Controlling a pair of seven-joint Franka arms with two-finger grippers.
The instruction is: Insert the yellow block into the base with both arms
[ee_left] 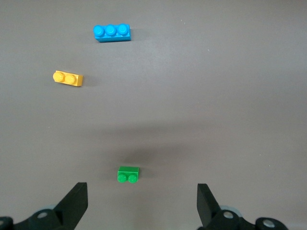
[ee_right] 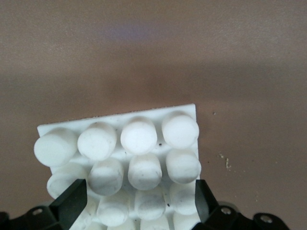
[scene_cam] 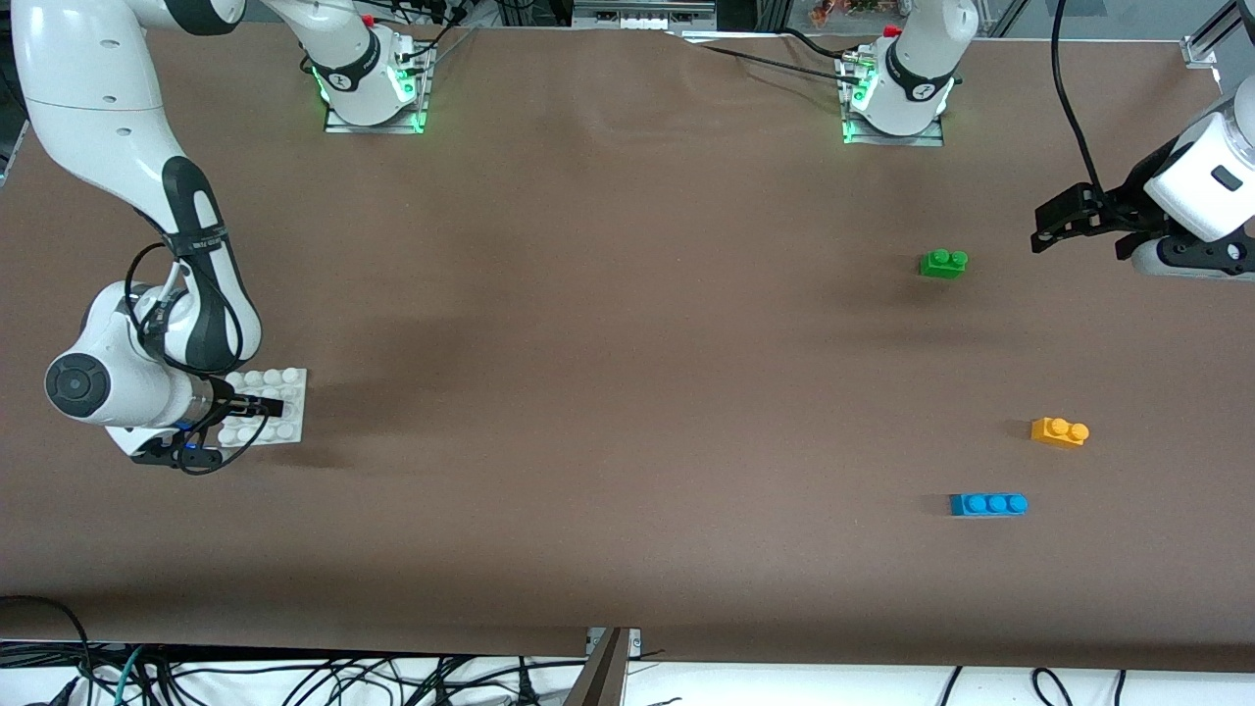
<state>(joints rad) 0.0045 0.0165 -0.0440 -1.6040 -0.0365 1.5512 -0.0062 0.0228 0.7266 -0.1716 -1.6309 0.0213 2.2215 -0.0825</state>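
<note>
My right wrist view shows the right gripper (ee_right: pixel 136 199) spread wide astride the base (ee_right: pixel 125 158), at the right arm's table edge; the blue brick (scene_cam: pixel 988 504), yellow block (scene_cam: pixel 1060 431) and green brick (scene_cam: pixel 943 263) lie free toward the left arm's edge; the left gripper (ee_left: pixel 141 203) hangs open over bare table.

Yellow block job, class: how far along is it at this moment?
Early stage. Nothing is inserted: the yellow block lies untouched on the table near the blue brick. In hand: the right tool sits open around the base. The left tool hangs open over bare table. Left: pick up the yellow block and press it onto the base.
</note>
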